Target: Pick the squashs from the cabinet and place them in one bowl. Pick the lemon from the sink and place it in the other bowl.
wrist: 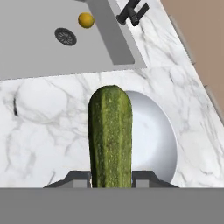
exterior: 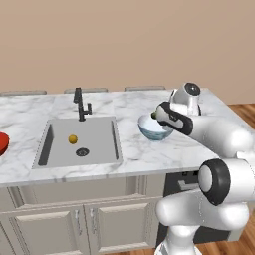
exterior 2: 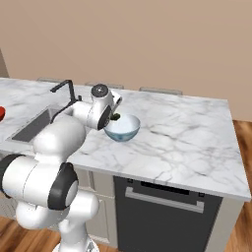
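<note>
Green squash point(wrist: 110, 135) clamped in the jaws above the pale bowl point(wrist: 155, 140).

Dark green squash point(wrist: 110, 135), pale blue-white bowl point(wrist: 155, 135), yellow lemon point(wrist: 85, 19).

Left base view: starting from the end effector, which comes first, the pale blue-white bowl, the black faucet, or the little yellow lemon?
1. Pale blue-white glassy bowl, right beneath the end effector, which holds a dark green squash.
2. Black faucet, further left, behind the sink.
3. Small yellow lemon, inside the grey sink; about as far as the faucet, too close to call.
</note>
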